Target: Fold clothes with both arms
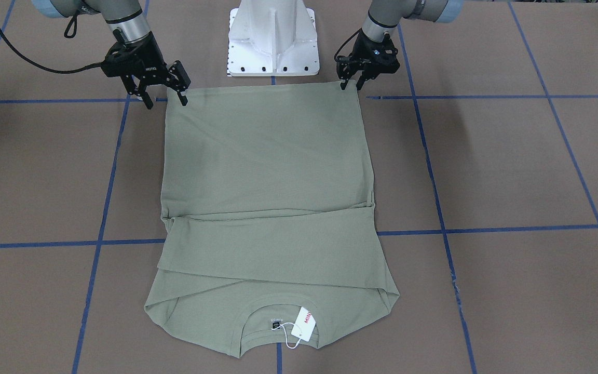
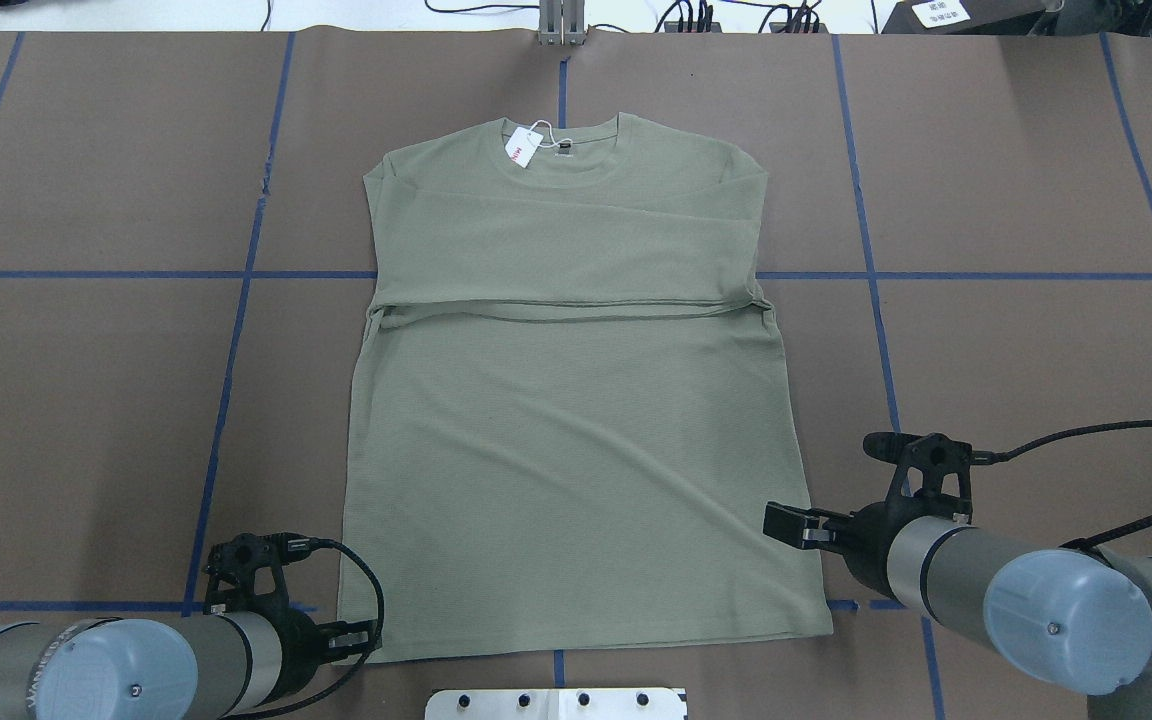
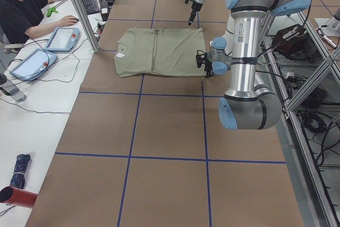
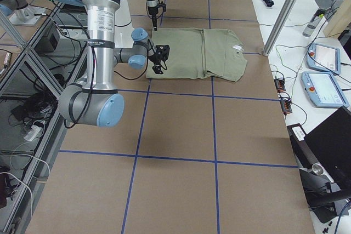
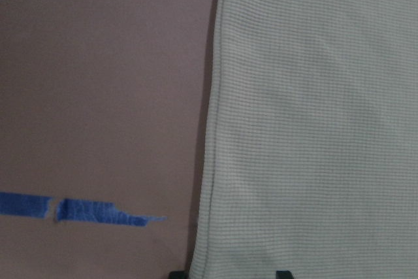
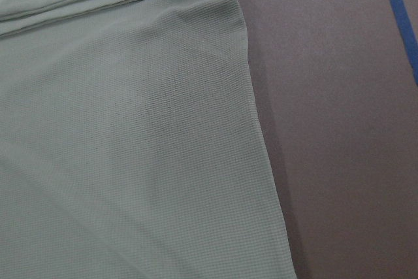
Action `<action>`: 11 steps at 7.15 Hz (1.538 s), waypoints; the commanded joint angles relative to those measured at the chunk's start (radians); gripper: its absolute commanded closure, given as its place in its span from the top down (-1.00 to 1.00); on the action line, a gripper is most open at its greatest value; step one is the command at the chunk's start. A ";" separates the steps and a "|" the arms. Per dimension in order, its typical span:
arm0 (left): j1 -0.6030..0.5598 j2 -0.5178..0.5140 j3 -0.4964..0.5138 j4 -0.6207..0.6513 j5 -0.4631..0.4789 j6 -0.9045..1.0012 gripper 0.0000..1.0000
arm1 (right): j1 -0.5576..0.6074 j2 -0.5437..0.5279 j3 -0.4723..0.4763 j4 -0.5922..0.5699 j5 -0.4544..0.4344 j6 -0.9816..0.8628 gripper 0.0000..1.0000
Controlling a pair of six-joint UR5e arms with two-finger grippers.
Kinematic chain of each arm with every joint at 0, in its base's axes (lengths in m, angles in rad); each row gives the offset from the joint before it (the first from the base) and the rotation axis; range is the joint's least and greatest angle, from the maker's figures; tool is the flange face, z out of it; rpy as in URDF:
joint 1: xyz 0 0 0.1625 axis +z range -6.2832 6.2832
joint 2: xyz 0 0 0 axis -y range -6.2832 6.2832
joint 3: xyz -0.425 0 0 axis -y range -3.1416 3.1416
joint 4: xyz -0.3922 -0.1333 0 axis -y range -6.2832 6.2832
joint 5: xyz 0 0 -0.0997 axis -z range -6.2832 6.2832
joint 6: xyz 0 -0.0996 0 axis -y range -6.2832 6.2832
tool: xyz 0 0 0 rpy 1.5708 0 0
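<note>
The olive-green shirt (image 1: pixel 268 171) lies flat on the table, sleeves folded across the chest, collar and white hang tag (image 1: pixel 304 323) on the far side from the robot. It also shows in the overhead view (image 2: pixel 576 420). My left gripper (image 1: pixel 351 84) is open, low at the hem corner on its side, fingertips either side of the shirt's edge (image 5: pixel 209 161) in the left wrist view. My right gripper (image 1: pixel 165 99) is open wide at the other hem corner, one finger (image 1: pixel 180 93) over the cloth and one off it. Neither holds the cloth.
The white pedestal base (image 1: pixel 273 41) stands just behind the hem, between the arms. Blue tape lines (image 1: pixel 486 96) cross the brown table cover. An operator (image 3: pixel 24 17) with tablets (image 3: pixel 62 38) sits at a side desk beyond the collar end.
</note>
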 commanded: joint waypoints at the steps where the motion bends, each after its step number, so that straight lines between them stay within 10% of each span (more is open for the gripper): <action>1: 0.002 -0.002 0.002 0.000 0.000 0.001 -1.00 | -0.002 0.000 0.000 0.000 -0.010 0.000 1.00; 6: -0.030 -0.018 -0.068 -0.001 0.002 -0.001 -1.00 | -0.153 0.008 -0.003 -0.062 -0.127 0.339 0.47; 11: -0.036 -0.044 -0.099 -0.001 -0.002 -0.001 -1.00 | -0.239 -0.018 -0.011 -0.120 -0.204 0.362 0.54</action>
